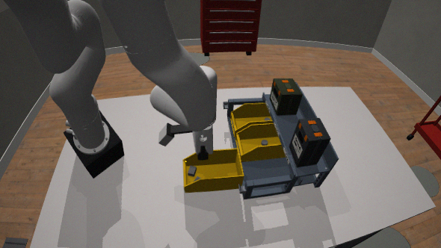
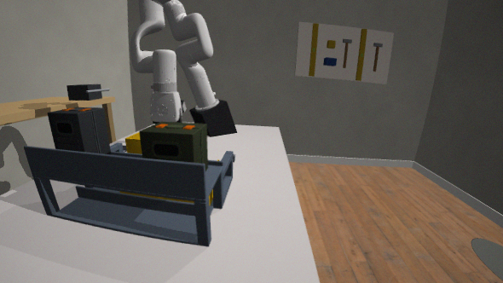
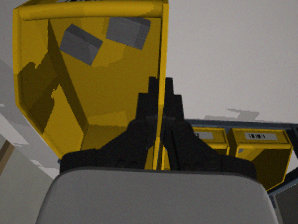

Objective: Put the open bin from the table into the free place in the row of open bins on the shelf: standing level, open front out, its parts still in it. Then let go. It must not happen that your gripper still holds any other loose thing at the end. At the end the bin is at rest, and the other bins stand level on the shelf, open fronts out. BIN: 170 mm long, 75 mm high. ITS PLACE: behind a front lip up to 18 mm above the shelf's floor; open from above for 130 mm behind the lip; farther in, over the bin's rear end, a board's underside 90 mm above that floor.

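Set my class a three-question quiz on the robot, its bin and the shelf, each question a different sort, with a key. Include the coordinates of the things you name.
1. What is the gripper (image 1: 202,157) (image 2: 167,122) (image 3: 159,91) closed on?
A) the held bin's (image 1: 220,184) (image 2: 133,145) (image 3: 100,85) front lip
B) its side wall
C) a grey part (image 1: 192,171) (image 3: 81,45)

2. True or false: the free place (image 1: 265,169) lies between the two yellow bins (image 1: 250,143) (image 2: 211,197) (image 3: 260,160) on the shelf (image 1: 244,190) (image 2: 115,170) (image 3: 210,122).

3. Fill in the number: in the wrist view, ____ grey parts show inside the held bin.

Key: 1. B; 2. False; 3. two
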`<state>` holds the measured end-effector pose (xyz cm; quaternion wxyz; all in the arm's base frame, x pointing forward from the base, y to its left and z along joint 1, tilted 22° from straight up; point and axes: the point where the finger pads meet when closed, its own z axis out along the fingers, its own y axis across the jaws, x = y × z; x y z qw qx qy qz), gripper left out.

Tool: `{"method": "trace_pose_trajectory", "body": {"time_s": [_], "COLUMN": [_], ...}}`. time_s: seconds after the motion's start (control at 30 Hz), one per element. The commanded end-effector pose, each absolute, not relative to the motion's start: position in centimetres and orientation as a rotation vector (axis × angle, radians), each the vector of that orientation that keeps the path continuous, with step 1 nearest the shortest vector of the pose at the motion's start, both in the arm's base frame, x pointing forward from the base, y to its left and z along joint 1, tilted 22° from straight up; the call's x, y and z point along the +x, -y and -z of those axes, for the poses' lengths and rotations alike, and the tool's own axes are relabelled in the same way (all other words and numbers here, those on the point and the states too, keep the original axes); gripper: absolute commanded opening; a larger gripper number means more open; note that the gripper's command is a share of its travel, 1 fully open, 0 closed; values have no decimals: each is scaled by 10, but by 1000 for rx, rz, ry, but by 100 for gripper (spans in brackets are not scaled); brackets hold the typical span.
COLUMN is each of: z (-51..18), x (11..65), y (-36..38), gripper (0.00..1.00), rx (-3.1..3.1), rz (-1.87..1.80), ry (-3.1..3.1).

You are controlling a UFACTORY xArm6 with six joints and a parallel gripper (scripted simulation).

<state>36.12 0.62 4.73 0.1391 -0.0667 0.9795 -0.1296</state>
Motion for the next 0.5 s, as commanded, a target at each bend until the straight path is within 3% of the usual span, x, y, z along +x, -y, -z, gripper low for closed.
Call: {"method": "trace_pose_trajectory", "body": {"time_s": [0.0,0.47], "z": [-48,-48], "x": [362,360], "y": [-7,-6], "gripper": [0,0], "rx": [-193,-193], "rz": [374,374], "ry": [-2828,-2828]}}
